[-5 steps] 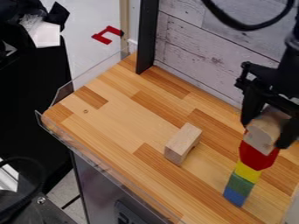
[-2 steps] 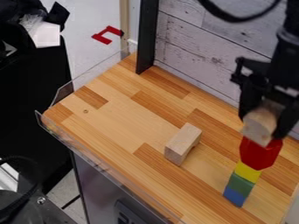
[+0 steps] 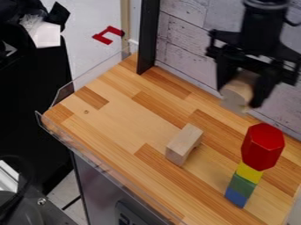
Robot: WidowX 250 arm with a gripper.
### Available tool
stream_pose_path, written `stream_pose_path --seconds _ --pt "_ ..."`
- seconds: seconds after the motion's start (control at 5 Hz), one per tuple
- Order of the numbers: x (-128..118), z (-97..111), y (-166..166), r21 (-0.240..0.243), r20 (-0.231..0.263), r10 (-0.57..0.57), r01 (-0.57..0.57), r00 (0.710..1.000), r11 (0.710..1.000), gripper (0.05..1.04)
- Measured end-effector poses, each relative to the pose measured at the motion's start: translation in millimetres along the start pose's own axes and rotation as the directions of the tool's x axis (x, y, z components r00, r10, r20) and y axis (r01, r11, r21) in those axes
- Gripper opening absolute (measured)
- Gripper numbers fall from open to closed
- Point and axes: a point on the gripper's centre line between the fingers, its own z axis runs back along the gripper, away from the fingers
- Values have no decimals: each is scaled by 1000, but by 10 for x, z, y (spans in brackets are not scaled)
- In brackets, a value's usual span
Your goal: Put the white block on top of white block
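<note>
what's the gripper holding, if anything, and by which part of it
The gripper holds a pale wooden block by the sides of its upper part.

On my wooden counter I see a faceted red block topping a stack of yellow, green and blue blocks. A black upright post stands beside the whitewashed plank wall; beyond the counter lies a flat red bracket-shaped piece.

The visible arm is finished in black, its thick, rounded column banded by a collar with a faint grey sheen. A black cable is seen beside it. The gripper is built with angular side brackets and two broad, dark fingers.
</note>
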Motion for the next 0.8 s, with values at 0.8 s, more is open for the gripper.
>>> stream_pose_path --seconds 0.8 --pt "-210 -752 800 28 17 -72 72 997 997 616"
